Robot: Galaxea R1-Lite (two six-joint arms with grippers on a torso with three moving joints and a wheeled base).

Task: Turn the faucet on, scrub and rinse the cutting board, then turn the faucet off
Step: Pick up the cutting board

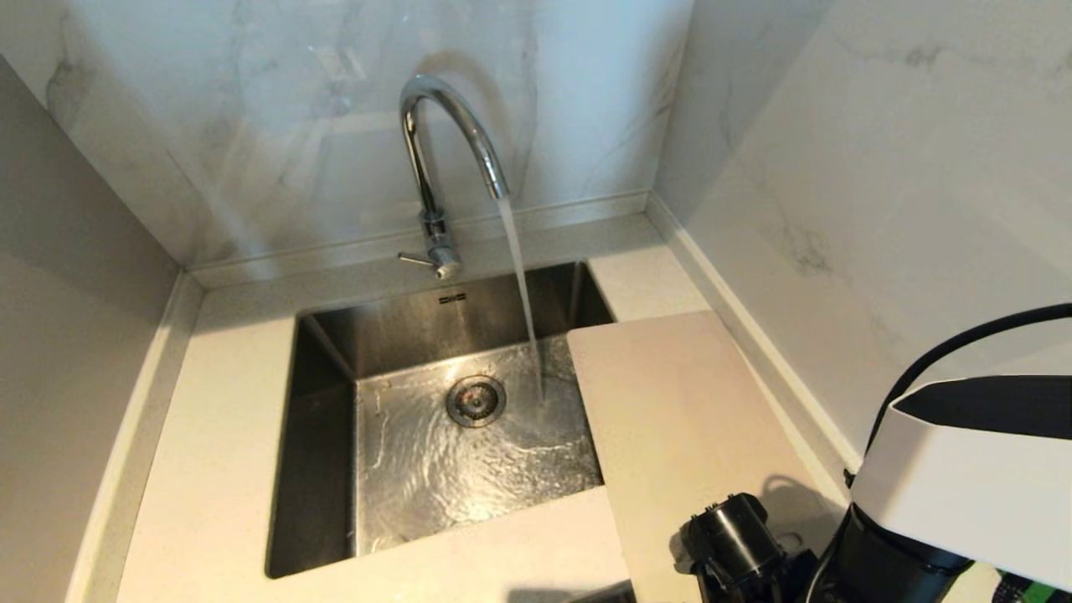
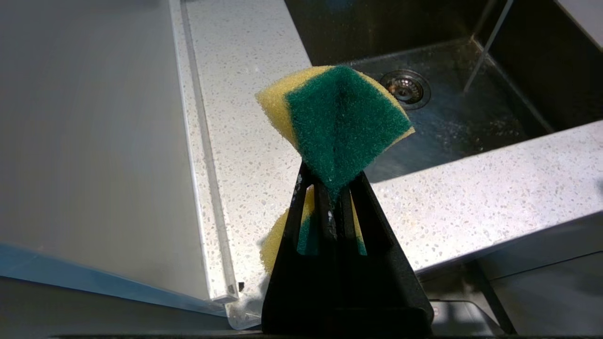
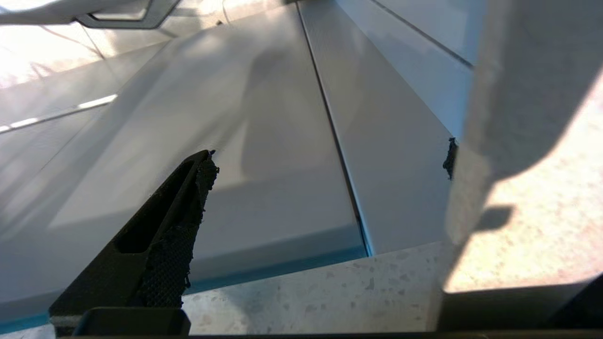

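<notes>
The chrome faucet [image 1: 429,205] stands behind the sink [image 1: 394,331], its side lever [image 1: 414,259] pointing left. Water [image 1: 521,285] runs from the spout into the basin. The cream cutting board [image 1: 678,419] lies flat on the counter right of the sink, its left edge overhanging the basin. My right arm [image 1: 963,486] hangs over the board's near end. My right gripper [image 3: 328,159] is open with nothing between its fingers; one fingertip peeks from behind a pale slab [image 3: 518,197] close to the lens. My left gripper [image 2: 332,188] is shut on a green and yellow sponge [image 2: 339,117], left of the sink.
Marble walls close in the counter at the back and right, and a grey panel [image 2: 94,141] stands on the left. The wet basin shows a round drain [image 1: 476,400]. Speckled counter [image 1: 218,435] runs left of and in front of the sink.
</notes>
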